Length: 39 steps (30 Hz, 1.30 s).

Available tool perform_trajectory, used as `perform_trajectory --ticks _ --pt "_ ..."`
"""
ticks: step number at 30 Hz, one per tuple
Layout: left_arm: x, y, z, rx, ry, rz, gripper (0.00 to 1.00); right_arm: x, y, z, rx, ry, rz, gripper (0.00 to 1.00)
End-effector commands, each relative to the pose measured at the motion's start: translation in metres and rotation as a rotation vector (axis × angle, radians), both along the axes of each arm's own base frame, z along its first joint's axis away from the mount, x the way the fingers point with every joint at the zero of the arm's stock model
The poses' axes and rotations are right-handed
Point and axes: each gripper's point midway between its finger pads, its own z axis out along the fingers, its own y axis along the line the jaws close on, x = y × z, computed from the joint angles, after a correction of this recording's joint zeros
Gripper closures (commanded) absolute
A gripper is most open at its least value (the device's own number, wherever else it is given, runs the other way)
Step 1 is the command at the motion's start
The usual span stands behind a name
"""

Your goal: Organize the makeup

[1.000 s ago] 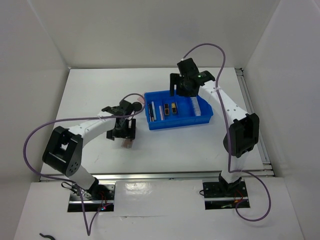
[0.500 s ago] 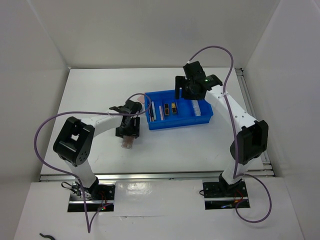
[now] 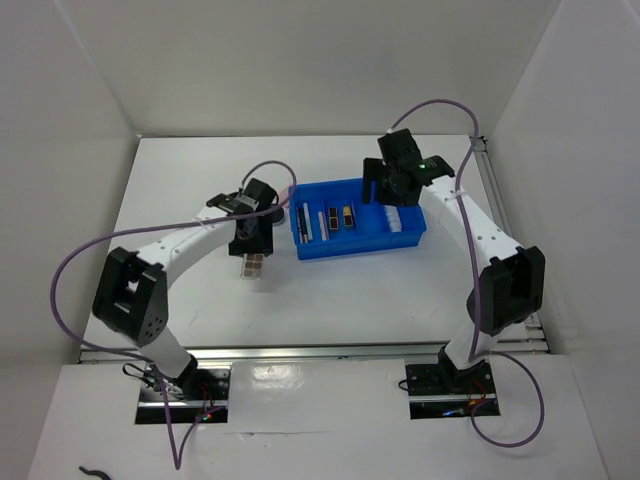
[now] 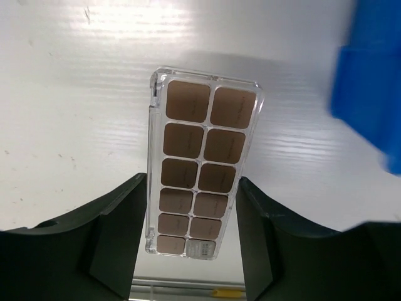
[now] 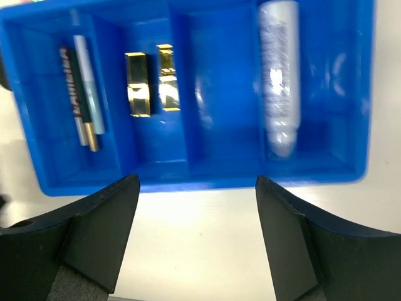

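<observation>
A brownish-pink rectangular palette (image 4: 200,169) in a clear case lies lengthwise between the fingers of my left gripper (image 4: 191,188), which press on both of its long edges. From above, the palette (image 3: 252,266) sticks out just below the left gripper (image 3: 251,240), left of the blue tray (image 3: 360,249). The tray holds thin pencils (image 5: 81,94), black-and-gold palettes (image 5: 149,81) and a white tube (image 5: 279,75). My right gripper (image 5: 197,238) hovers open over the tray, with nothing between its fingers. The right gripper (image 3: 388,192) is over the tray's far right part.
White walls enclose the table on three sides. The tray's (image 5: 207,179) compartment between the gold palettes and the tube holds nothing. A purple cable (image 3: 275,178) loops over the left arm close to the tray's left end.
The left jaws have closed in on the palette, and gripper and palette have shifted a little away from the front edge. The right gripper has moved rightward over the tray, still open.
</observation>
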Motion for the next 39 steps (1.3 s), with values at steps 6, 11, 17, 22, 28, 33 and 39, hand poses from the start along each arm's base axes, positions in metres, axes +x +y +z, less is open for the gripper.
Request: perform_trajectory --ticks 6,11,17,22,28,33,39 --pt "0.023 -0.064 0.126 -0.322 -0.194 -0.095 0.97 -0.021 -0.049 0.025 0.032 -0.092 -0.177 0.18" --pt "0.057 -0.137 0.168 -0.573 -0.287 -0.18 1.0 -0.047 -0.071 0.039 0.077 -0.141 -0.296 0.18" --pt "0.093 -0.216 0.177 -0.697 -0.332 -0.253 1.0 -0.074 -0.09 0.046 0.108 -0.185 -0.376 0.18" --pt "0.131 -0.27 0.146 -0.77 -0.278 -0.236 0.99 -0.085 -0.096 0.036 0.091 -0.137 -0.395 0.18" --pt "0.156 -0.299 0.124 -0.821 -0.271 -0.211 0.98 -0.091 -0.104 0.039 0.098 -0.153 -0.414 0.17" --pt "0.173 -0.305 0.09 -0.797 -0.259 -0.159 0.91 -0.091 -0.104 0.03 0.098 -0.139 -0.404 0.17" --pt "0.178 -0.317 0.087 -0.82 -0.265 -0.155 0.58 -0.09 -0.105 0.028 0.097 -0.137 -0.401 0.17"
